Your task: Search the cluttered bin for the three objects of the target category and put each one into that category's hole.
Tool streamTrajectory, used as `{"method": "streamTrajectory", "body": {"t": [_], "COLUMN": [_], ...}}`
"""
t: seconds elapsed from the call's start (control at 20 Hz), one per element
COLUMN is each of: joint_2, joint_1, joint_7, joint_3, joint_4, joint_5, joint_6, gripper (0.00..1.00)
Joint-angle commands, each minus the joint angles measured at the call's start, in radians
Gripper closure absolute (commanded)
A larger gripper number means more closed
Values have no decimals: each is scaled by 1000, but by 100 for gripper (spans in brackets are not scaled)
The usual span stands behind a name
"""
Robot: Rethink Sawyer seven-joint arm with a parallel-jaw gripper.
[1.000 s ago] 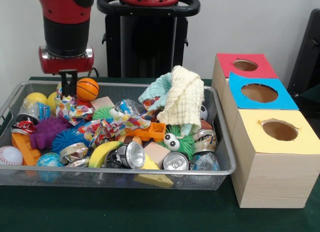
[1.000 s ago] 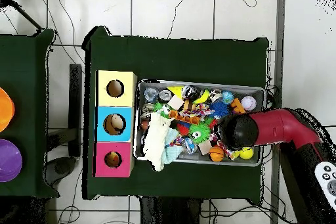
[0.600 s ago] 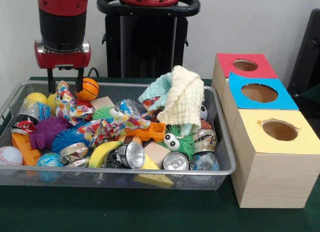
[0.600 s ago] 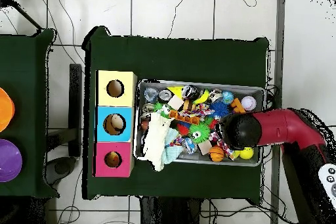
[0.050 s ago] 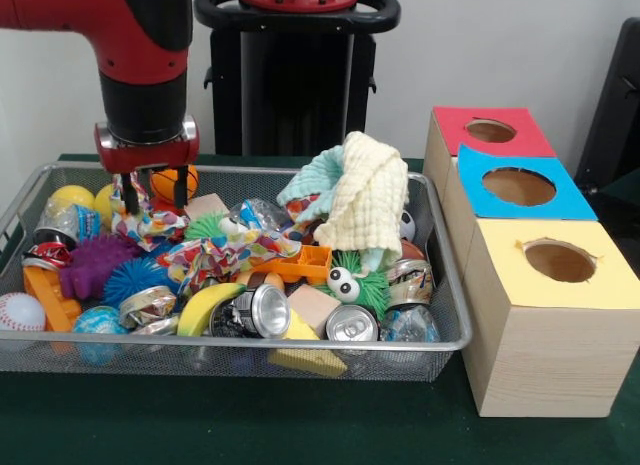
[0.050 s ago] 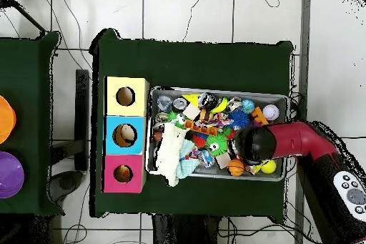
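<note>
A wire bin holds mixed clutter: an orange basketball, yellow balls, a baseball, spiky purple and blue balls, crushed cans, a banana and a patterned cloth. My gripper is open at the bin's back left, its fingers down on either side of the patterned cloth's top, just in front of the basketball. In the overhead view the arm's head hides the gripper; the basketball shows beside it.
Three wooden boxes with round holes stand right of the bin: red, blue and yellow. A pale yellow and mint towel is heaped high in the bin's back right. An orange plastic piece lies mid-bin.
The gripper has moved right and lower into the bin, from above the left back rim to straddling the patterned cloth by the basketball. Its fingers have opened. Nothing in the bin has shifted.
</note>
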Motion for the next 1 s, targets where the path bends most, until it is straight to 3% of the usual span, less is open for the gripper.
{"method": "streamTrajectory", "body": {"t": [0.05, 0.25, 0.6, 0.65, 1.0], "joint_2": [72, 35, -18, -20, 1], "joint_1": [-41, -46, -45, -45, -32], "joint_7": [-382, -416, -393, -389, -339], "joint_3": [-8, 5, 6, 2, 2], "joint_4": [-111, -140, -142, -139, -118], "joint_5": [-77, -82, -80, -80, -80], "joint_6": [88, 110, 95, 87, 41], "gripper": [0, 0, 0, 100, 100]}}
